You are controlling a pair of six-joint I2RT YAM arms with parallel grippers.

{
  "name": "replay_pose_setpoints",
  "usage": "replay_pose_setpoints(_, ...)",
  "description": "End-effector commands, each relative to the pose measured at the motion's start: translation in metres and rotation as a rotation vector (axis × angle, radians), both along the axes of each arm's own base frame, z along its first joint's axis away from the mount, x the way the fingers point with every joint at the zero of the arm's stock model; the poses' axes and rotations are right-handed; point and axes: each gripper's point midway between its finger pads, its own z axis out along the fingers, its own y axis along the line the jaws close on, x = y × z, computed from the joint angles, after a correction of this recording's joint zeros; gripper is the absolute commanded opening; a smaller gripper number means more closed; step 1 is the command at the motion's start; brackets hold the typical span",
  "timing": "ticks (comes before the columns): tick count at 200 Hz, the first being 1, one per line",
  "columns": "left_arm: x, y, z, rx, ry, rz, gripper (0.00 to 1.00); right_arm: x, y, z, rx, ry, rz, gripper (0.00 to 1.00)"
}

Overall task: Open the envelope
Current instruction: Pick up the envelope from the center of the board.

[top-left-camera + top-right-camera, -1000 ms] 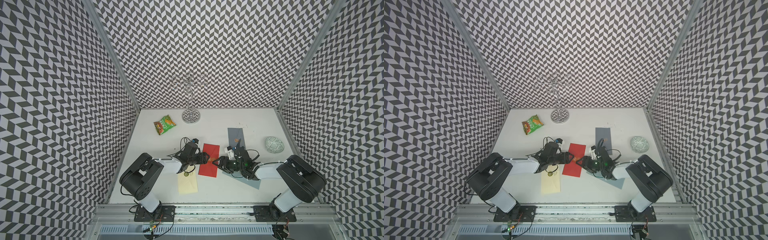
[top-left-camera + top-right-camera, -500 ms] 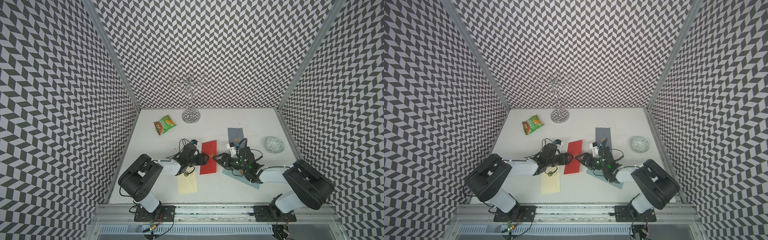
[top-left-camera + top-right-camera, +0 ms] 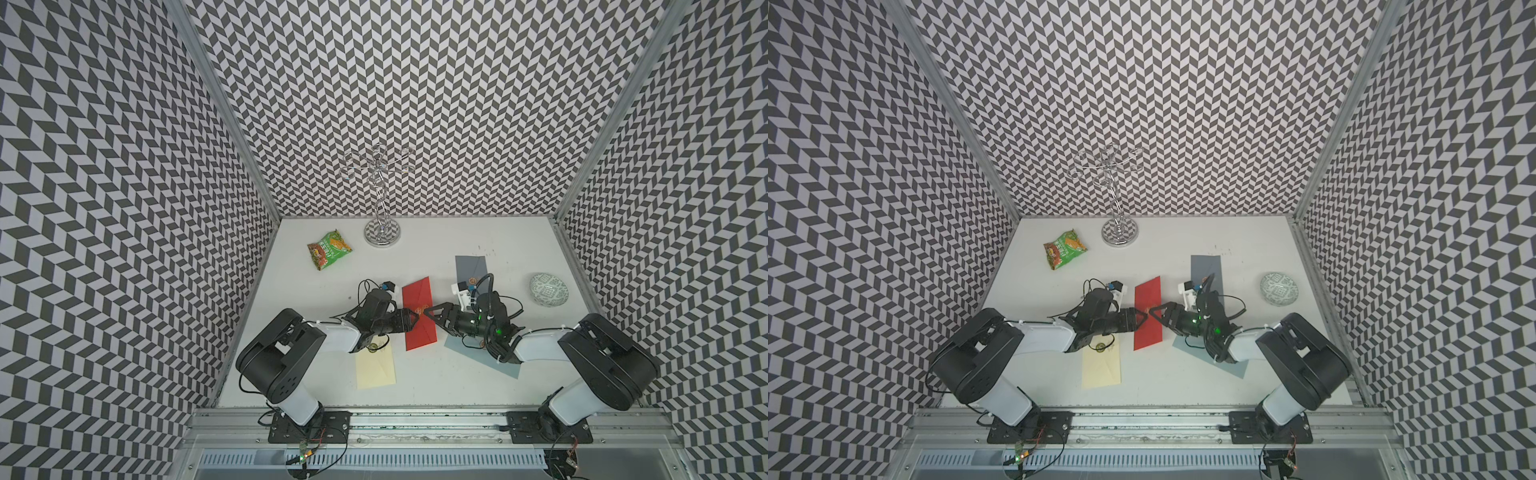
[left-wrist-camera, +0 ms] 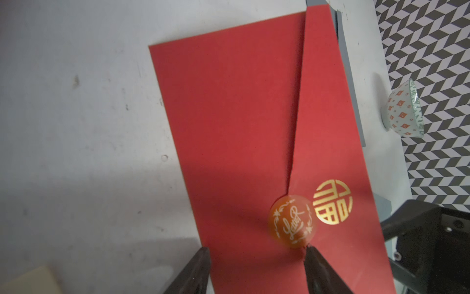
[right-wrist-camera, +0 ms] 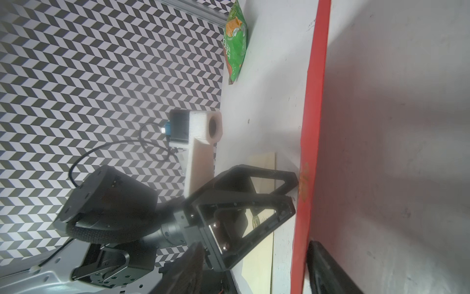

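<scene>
across the red envelope (image 3: 419,320), left pincer (image 4: 255,250) and right pincer (image 5: 254,245) stand open, finger bases cropped.

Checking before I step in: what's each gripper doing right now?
Left gripper: open, over the red envelope, gripping nothing.
Right gripper: open, at the envelope's edge, gripping nothing.

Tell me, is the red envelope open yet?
Not yet. Done: the left gripper and right gripper, both open, are at the red envelope, one each side. In hand: lining up near the orange seal. Left: the seal holds the flap flat, so peeling and lifting remain.
</scene>
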Motion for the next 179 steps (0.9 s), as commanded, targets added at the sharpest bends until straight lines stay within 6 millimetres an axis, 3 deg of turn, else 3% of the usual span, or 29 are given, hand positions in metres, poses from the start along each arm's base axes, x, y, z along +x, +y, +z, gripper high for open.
replay_pose_setpoints(1,-0.024,0.009,-0.026,0.041,0.11,-0.015,0.62,0.007,0.007,0.02,0.053,-0.074,0.008,0.66)
replay_pose_setpoints(71,-0.022,0.009,-0.025,0.029,0.105,-0.016,0.61,0.024,0.012,-0.028,-0.14,0.008,0.022,0.48)
replay_pose_setpoints(113,-0.022,0.01,-0.024,0.019,0.102,-0.013,0.6,0.027,0.014,-0.041,-0.2,-0.003,0.058,0.25)
replay_pose_setpoints(155,-0.012,0.018,0.003,0.004,0.0,0.023,0.6,0.035,0.007,-0.031,-0.276,-0.094,0.053,0.02)
replay_pose_setpoints(179,-0.006,0.027,0.027,-0.01,-0.08,0.061,0.61,0.036,0.005,-0.014,-0.27,-0.147,0.059,0.0)
